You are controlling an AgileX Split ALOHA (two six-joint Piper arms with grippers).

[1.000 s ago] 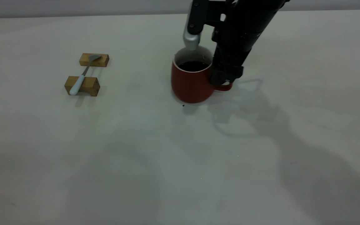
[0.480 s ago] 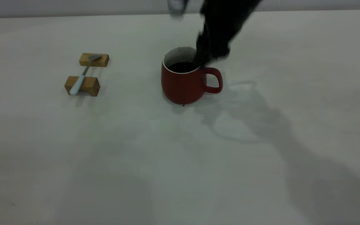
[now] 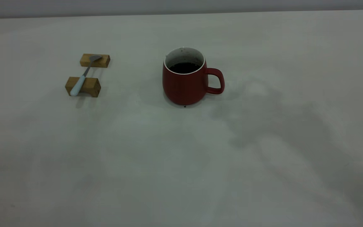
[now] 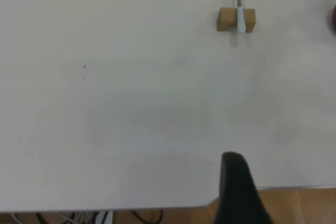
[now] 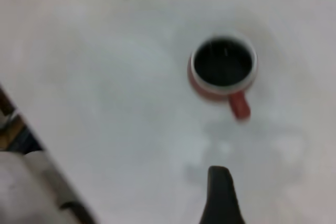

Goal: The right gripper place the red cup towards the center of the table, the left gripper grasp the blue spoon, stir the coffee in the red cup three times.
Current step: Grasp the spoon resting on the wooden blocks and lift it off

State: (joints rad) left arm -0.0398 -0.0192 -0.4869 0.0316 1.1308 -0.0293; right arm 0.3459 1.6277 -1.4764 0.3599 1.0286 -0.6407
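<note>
The red cup [image 3: 184, 85] stands upright on the table [image 3: 181, 164] a little behind its middle, handle pointing right, with dark coffee [image 3: 184, 67] inside. No arm shows in the exterior view. The blue spoon [image 3: 82, 78] lies across two wooden blocks [image 3: 89, 86] at the left. In the right wrist view my right gripper [image 5: 219, 174] hangs high above the table, apart from the cup [image 5: 210, 92] and its coffee [image 5: 223, 62], holding nothing. My left gripper [image 4: 233, 162] hovers over the table's near edge, far from the spoon [image 4: 240, 14].
The second wooden block [image 3: 95, 60] carries the spoon's bowl. A tiny dark speck [image 3: 185, 106] lies by the cup's base. The table's rounded corner [image 4: 210, 203] borders wooden floor and cables. The right wrist view shows another table edge [image 5: 31, 129] beside clutter.
My right arm, down at the cup's handle a second ago, let go and rose out of the exterior view. The cup shifted slightly left and now stands alone. The spoon stayed put.
</note>
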